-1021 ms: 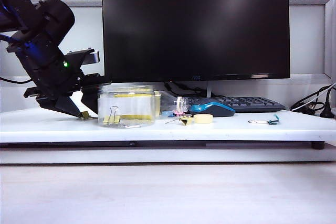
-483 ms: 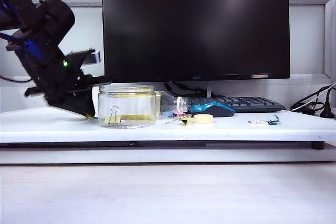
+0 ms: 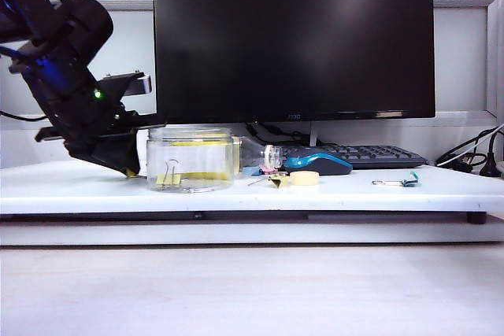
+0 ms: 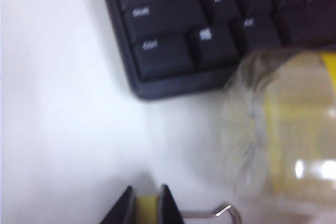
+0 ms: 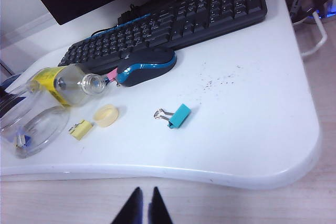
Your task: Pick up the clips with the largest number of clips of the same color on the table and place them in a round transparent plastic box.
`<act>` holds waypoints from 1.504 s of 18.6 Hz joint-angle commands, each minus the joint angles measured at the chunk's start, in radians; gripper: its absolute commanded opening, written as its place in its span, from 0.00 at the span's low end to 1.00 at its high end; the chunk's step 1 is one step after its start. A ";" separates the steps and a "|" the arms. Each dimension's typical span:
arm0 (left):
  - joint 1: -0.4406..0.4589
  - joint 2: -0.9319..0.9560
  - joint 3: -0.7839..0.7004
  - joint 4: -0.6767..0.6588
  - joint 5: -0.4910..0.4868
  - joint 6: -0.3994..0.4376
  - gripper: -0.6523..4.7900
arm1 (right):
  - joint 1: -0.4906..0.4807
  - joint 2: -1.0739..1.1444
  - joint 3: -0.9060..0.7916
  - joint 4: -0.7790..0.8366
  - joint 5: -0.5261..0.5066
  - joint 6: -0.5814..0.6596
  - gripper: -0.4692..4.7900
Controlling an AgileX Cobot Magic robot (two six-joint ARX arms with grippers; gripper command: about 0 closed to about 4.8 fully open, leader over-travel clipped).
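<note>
Nearest, right claw (image 5: 145,203) pinched shut on nothing, hanging off the white bench (image 5: 252,140). Farther in, left claw (image 4: 145,208) clamped on a yellow binder clip (image 4: 147,206) just beside the round transparent plastic box (image 3: 190,160). Behind, black keyboard (image 4: 210,24).

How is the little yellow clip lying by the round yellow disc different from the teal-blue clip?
The small yellow binder clip is yellow; the teal-blue binder clip is teal-blue. In the right wrist view the teal-blue clip looks bigger. The yellow clip lies close beside the round pale yellow disc, while the teal-blue clip lies alone on open white table. Both are binder clips resting on the table, untouched by either gripper.
</note>
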 commanded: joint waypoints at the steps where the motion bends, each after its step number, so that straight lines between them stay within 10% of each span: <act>1: 0.000 -0.035 0.022 -0.109 -0.016 0.013 0.21 | 0.000 -0.002 0.004 0.013 0.000 -0.004 0.15; 9: 0.000 -0.182 0.072 -0.136 -0.013 0.037 0.21 | 0.000 -0.002 0.004 0.014 0.000 -0.004 0.15; 20: 0.000 -0.263 0.072 -0.257 0.510 -0.034 0.21 | 0.000 -0.002 0.004 0.014 0.000 -0.004 0.15; 28: -0.019 -0.259 0.071 -0.321 0.529 0.037 0.21 | 0.000 -0.002 0.004 0.014 0.000 -0.004 0.15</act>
